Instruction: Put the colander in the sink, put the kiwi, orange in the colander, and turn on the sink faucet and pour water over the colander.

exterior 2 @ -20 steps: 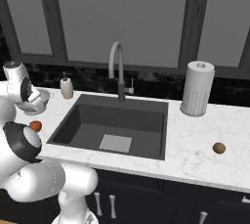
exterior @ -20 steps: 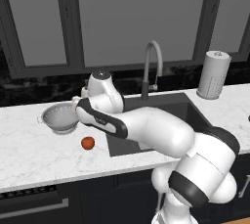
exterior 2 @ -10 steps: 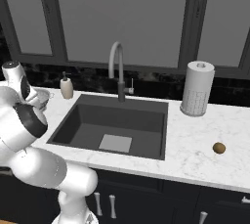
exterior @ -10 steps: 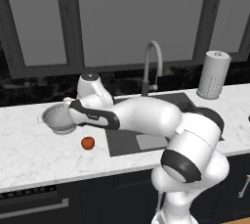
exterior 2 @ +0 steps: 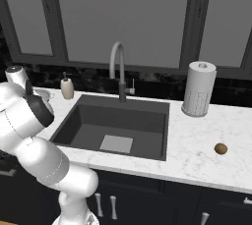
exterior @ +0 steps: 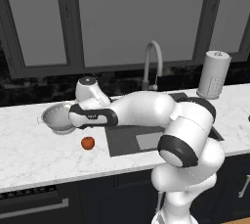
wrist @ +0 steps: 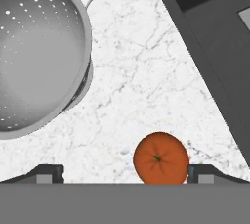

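The colander (exterior: 56, 117), a silver perforated bowl, stands on the white marble counter left of the sink (exterior: 122, 142); from the hand it lies at the upper left, colander (wrist: 39, 56). The small orange (exterior: 88, 143) rests in front of it, apart from it. My gripper (wrist: 128, 173) hangs open above the counter, and the orange (wrist: 161, 158) sits between its tips, nearer the right fingertip (wrist: 210, 173). Nothing is held. The kiwi (exterior 2: 221, 148) lies on the counter right of the sink (exterior 2: 78, 121). The sink faucet (exterior 2: 118, 69) arches behind the basin with no water running.
A paper towel roll (exterior 2: 198, 89) stands at the back right. A beige soap dispenser (exterior 2: 67, 87) sits at the sink's back left corner. My own arm (exterior: 146, 110) stretches across the sink's left part. Dark windows back the counter.
The arm has swung further left and its elbow has folded in over the sink. The hand has settled lower between colander and orange. The jaws have stayed open.
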Robot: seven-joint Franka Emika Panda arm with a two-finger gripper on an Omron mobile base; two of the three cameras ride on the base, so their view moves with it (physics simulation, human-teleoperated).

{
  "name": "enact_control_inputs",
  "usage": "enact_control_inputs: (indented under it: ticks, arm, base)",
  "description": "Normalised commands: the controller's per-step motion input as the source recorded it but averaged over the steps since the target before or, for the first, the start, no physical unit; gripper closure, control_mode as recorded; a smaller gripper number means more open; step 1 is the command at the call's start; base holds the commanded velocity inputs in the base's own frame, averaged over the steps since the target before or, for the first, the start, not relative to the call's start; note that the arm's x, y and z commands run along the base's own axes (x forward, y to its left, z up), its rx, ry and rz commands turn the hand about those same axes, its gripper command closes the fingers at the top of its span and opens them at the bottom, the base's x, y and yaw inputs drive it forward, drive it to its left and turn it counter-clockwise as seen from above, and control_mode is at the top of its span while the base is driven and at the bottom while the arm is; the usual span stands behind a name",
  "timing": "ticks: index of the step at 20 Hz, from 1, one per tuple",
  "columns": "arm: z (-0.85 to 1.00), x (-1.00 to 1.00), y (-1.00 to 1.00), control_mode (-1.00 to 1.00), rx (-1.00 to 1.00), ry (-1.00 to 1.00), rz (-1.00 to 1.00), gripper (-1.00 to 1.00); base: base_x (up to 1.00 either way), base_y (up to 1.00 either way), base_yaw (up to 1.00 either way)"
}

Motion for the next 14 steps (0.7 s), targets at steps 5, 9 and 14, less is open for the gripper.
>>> enact_control_inputs:
  ticks: [5, 9, 14]
  arm:
    - [-0.16, 0.10, 0.00, -1.00, 0.00, 0.00, 0.00, -1.00]
    - [0.00, 0.07, 0.00, -1.00, 0.00, 0.00, 0.00, -1.00]
    - [0.00, 0.02, 0.00, -1.00, 0.00, 0.00, 0.00, -1.00]
  base:
    - [0.00, 0.00, 0.00]
    - [0.00, 0.00, 0.00]
    - [0.00, 0.00, 0.00]
